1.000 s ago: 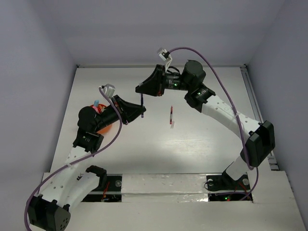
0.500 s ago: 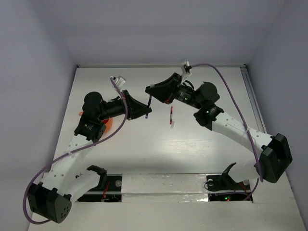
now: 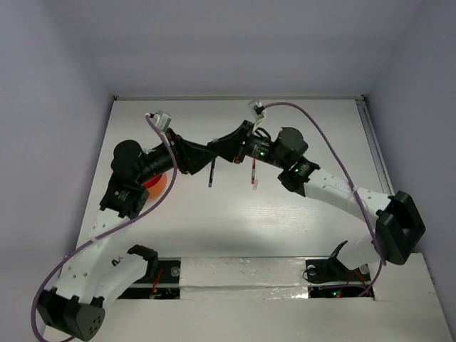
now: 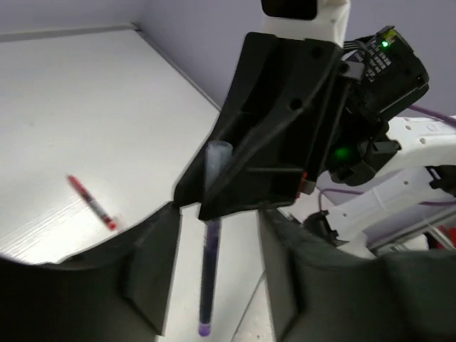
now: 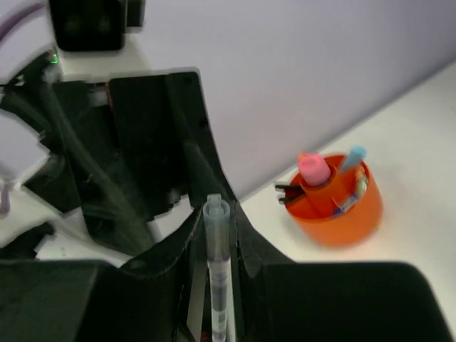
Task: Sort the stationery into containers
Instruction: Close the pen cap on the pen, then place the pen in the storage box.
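Pot [image 3: 154, 184] at left with stationery [image 5: 314, 169] inside; loose pen [image 3: 253, 173] just right of held pen [image 3: 212, 173]

Converging left fingers [image 3: 199, 158] and right fingers [image 3: 226, 143] with the hanging blue pen [image 3: 211, 173] block the middle; red pen [image 3: 253, 172] lies beside; tabletop [image 3: 320, 128] at right open.

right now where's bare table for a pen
Bare: the white table between the slim red pen and its near edge, and the far right corner. Crowded: where left gripper and right gripper meet at the dark blue pen, and around the round orange plastic pot.
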`<state>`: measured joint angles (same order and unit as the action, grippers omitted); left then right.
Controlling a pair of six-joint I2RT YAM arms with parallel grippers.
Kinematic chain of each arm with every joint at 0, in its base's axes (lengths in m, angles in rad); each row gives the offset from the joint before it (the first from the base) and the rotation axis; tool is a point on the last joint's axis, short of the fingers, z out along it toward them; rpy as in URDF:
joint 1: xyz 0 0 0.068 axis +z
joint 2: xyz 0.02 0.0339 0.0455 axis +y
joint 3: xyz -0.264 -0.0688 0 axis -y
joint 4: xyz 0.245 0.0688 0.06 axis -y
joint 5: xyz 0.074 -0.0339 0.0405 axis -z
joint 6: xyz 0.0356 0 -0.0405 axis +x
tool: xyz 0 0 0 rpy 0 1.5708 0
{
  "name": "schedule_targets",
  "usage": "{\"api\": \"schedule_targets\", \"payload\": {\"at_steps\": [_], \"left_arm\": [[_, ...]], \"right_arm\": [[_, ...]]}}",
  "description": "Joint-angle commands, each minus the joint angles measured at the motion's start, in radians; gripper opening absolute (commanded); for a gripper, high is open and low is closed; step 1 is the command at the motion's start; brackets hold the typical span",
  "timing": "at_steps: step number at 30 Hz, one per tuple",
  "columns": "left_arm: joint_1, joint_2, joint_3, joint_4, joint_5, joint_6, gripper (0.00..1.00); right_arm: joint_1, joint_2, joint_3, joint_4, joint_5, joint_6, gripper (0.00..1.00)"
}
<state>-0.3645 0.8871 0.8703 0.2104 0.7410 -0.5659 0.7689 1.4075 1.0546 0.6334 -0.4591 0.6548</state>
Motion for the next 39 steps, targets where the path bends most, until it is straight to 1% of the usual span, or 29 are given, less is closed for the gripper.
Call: {"api": "schedule_targets", "payload": {"at_steps": [1,2,5,6,7,8,10,12,17,18,19,21,22,23,24,26,28,31,33,38,39], "left_arm": [[0.007,-0.134,0.058,0.007,-0.152,0.122,0.49],[0.007,-0.155,0.065,-0.040,-0.173,0.153,0.59],[0.007,-0.232,0.110,-0.202,-0.271,0.263,0.69],[0.007,-0.250,0.121,-0.235,-0.332,0.283,0.71],[0.007,-0.288,0.139,-0.284,-0.362,0.309,0.72],[0.007,-0.306,0.144,-0.296,-0.415,0.319,0.99],[0.007,-0.347,0.148,-0.310,-0.466,0.330,0.99],[0.007,-0.364,0.142,-0.306,-0.526,0.342,0.99],[0.007,-0.386,0.105,-0.278,-0.644,0.365,0.99],[0.007,-0.386,0.101,-0.275,-0.688,0.370,0.99],[0.007,-0.390,0.087,-0.267,-0.710,0.373,0.99],[0.007,-0.398,0.069,-0.252,-0.745,0.370,0.99],[0.007,-0.410,0.043,-0.229,-0.765,0.368,0.99],[0.007,-0.410,0.042,-0.218,-0.767,0.362,0.99],[0.007,-0.431,-0.006,-0.182,-0.773,0.351,0.99],[0.007,-0.439,-0.033,-0.157,-0.775,0.350,0.99],[0.007,-0.436,-0.042,-0.149,-0.779,0.354,0.99],[0.007,-0.442,-0.053,-0.138,-0.784,0.359,0.99],[0.007,-0.451,-0.066,-0.132,-0.770,0.359,0.99],[0.016,-0.451,-0.085,-0.124,-0.746,0.357,0.99],[0.016,-0.448,-0.083,-0.124,-0.714,0.359,0.99]], "right_arm": [[0.024,0.074,0.062,-0.146,0.000,0.019,0.00],[0.024,0.085,0.077,-0.146,0.022,0.023,0.00],[0.024,0.128,0.122,-0.132,0.069,0.034,0.00],[0.024,0.140,0.131,-0.126,0.077,0.035,0.00],[0.024,0.157,0.146,-0.123,0.071,0.035,0.00],[0.024,0.197,0.183,-0.127,0.066,0.039,0.00],[0.024,0.241,0.217,-0.101,0.047,0.042,0.00],[0.055,0.316,0.283,-0.097,0.048,0.031,0.00],[0.121,0.477,0.444,-0.080,0.109,-0.029,0.00],[0.130,0.536,0.476,-0.083,0.118,-0.037,0.00],[0.145,0.566,0.551,-0.099,0.135,-0.056,0.00],[0.161,0.619,0.610,-0.098,0.172,-0.078,0.00],[0.171,0.669,0.666,-0.097,0.197,-0.099,0.00],[0.171,0.692,0.694,-0.101,0.213,-0.107,0.00],[0.184,0.714,0.720,-0.104,0.246,-0.116,0.00],[0.184,0.767,0.766,-0.095,0.282,-0.130,0.00],[0.194,0.797,0.791,-0.084,0.333,-0.155,0.00],[0.204,0.866,0.846,-0.074,0.364,-0.165,0.00],[0.204,0.912,0.880,-0.078,0.392,-0.165,0.00],[0.225,0.962,0.924,-0.064,0.441,-0.193,0.00],[0.225,0.967,0.926,-0.060,0.445,-0.196,0.00]]}}
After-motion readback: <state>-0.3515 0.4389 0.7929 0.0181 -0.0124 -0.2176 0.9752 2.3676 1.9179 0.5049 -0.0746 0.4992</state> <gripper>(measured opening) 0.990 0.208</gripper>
